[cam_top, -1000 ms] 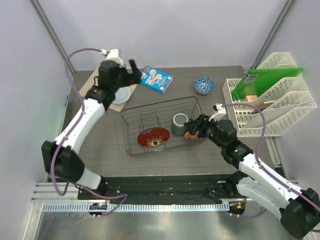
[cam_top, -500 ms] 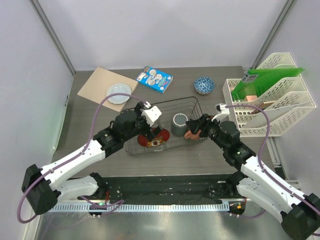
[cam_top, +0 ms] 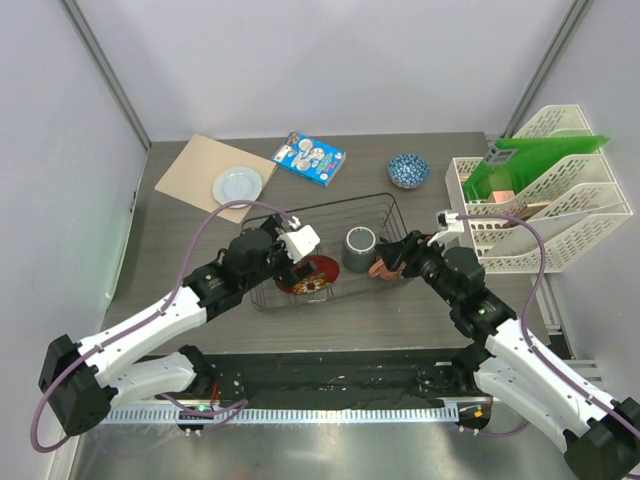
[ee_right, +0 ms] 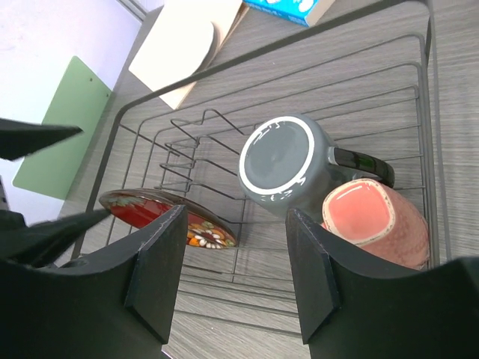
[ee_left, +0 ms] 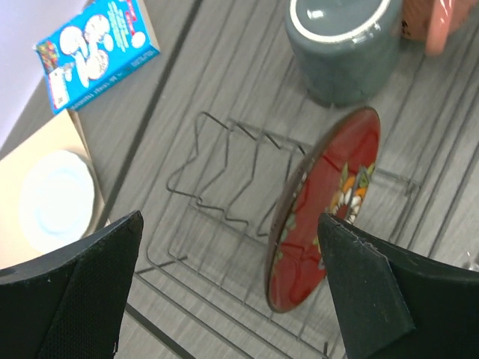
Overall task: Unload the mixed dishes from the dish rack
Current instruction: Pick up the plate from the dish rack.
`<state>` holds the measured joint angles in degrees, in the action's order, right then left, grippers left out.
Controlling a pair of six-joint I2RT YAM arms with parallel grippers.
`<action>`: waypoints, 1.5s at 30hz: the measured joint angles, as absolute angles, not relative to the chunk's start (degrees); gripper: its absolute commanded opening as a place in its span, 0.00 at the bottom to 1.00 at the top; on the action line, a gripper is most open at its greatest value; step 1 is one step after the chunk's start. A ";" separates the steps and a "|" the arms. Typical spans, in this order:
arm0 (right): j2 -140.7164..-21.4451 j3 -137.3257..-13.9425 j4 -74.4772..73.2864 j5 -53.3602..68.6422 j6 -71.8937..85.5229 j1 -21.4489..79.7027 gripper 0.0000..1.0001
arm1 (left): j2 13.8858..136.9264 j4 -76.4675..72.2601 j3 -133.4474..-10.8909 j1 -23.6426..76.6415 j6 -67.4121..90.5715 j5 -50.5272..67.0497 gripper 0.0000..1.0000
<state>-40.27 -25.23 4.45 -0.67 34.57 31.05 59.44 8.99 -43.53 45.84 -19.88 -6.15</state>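
**Operator:** Left gripper (ee_left: pixel 228 224) — status?

**Technician:** Jaws at full spread, nothing held. It hangs over the rack (cam_top: pixel 330 204), one finger at lower left of the wrist view and the other at lower right. The plate (ee_left: pixel 325 213) is between them, untouched.

**Operator:** Why does the plate sit that way?

**Technician:** It stands on edge inside the rack, tilted against the upright slot wires. That leaves its top rim free, so a straddling pinch looks like the intended grasp.

**Operator:** Right gripper (ee_right: pixel 236 212)?

**Technician:** Jaws about half apart, empty. The grey mug (ee_right: pixel 277 161) stands on end ahead of the fingers. The pink mug (ee_right: pixel 372 217) stands upside down at the right of that view, just beside the grey mug's handle and outside the finger on that side.

**Operator:** Clearances?

**Technician:** Tight at the pink mug: the rack's end wall runs close on one side, the grey mug on the other. Straight up is probably the only free exit. The plate has vacant slot wires to its left in the wrist view. Outside the rack, the bowl (cam_top: pixel 408 170) rests on the table (cam_top: pixel 160 250) at upper centre-right of the overhead view, well apart from the rack. Bare table shows left of the rack.
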 measured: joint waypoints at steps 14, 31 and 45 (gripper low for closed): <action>-40.45 -23.46 4.36 -1.10 34.70 31.05 0.60 | 58.89 11.42 -39.77 45.84 -20.05 -3.79 0.90; -40.16 -23.46 4.71 -0.95 34.63 31.05 0.60 | 62.81 6.55 -38.39 44.53 -20.03 1.02 0.42; -40.18 -23.46 4.71 -0.95 34.65 31.05 0.60 | 61.49 5.80 -38.00 44.71 -20.16 1.41 0.27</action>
